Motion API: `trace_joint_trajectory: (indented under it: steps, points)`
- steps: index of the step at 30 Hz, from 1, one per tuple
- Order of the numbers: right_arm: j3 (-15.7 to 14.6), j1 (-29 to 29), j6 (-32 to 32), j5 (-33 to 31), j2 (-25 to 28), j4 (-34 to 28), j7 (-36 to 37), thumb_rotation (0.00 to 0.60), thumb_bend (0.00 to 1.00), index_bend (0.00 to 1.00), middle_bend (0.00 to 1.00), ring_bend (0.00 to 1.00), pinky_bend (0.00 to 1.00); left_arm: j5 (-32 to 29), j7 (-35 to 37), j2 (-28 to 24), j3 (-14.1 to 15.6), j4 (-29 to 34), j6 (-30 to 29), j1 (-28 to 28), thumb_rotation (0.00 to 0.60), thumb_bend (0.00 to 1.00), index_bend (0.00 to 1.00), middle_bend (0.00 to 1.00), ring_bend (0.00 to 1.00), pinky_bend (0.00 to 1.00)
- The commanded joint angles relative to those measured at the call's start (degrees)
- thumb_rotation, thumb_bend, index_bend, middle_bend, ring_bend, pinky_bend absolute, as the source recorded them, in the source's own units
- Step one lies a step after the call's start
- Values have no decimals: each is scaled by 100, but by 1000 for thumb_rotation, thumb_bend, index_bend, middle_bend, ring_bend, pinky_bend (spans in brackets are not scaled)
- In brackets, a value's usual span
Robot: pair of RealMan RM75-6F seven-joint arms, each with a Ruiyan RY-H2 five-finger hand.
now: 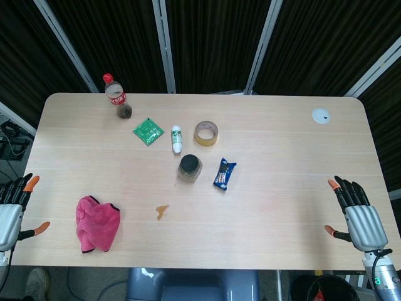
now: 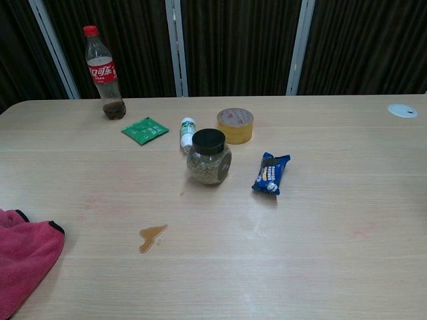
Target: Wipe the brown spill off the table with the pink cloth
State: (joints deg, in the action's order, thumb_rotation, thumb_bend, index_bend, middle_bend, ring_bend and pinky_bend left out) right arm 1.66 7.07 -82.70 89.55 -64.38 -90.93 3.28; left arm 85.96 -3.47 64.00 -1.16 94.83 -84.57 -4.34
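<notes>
both hands, left hand (image 1: 11, 213) and right hand (image 1: 358, 216), hover with fingers spread and empty at the frame's lower corners; risk: pink cloth (image 1: 97, 224) bunches, smearing brown spill (image 1: 162, 211) toward jar (image 1: 189, 168) mid-worktop.

Looks like a robot test lab or demo bay rather than a home or kitchen. Large pale wood-grain worktop (image 1: 282, 207) with rounded corners and a white cable cap (image 1: 321, 115) set in its far right area, as on an office desk. Backed by black pleated curtains (image 1: 213, 37) hung between slanting grey metal posts (image 1: 164, 44), closing off the space like a booth. Strewn with unrelated small goods: cola bottle (image 2: 102, 73), green sachet (image 2: 145, 130), tape roll (image 2: 235, 125), lidded jar (image 2: 208, 157), blue snack packet (image 2: 270, 173). Flanked at the near edge by a robot hand (image 1: 358, 213) and another robot hand (image 1: 12, 210).
</notes>
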Motion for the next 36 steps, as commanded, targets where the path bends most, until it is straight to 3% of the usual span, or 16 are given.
trace_joint_trajectory:
  steps: [1, 21, 29, 36]
  points:
    - [1, -6, -7, -3, 10, -3, 28, 600, 0, 0, 0, 0, 0, 16, -26, 4, 7, -5, 1, -4, 600, 0, 0, 0, 0, 0]
    - [-5, 3, 28, -9, 12, -25, 7, 600, 0, 0, 0, 0, 0, -105, -203, -64, 118, 139, 293, -43, 600, 0, 0, 0, 0, 0]
    - [-4, -18, 8, -23, 35, -40, 86, 600, 0, 0, 0, 0, 0, -747, -598, -254, 238, 715, 1178, -264, 600, 0, 0, 0, 0, 0]
    - [-14, -22, 0, -2, 33, -57, 77, 600, 0, 0, 0, 0, 0, -1471, -1456, -176, 233, 976, 1801, -577, 600, 0, 0, 0, 0, 0]
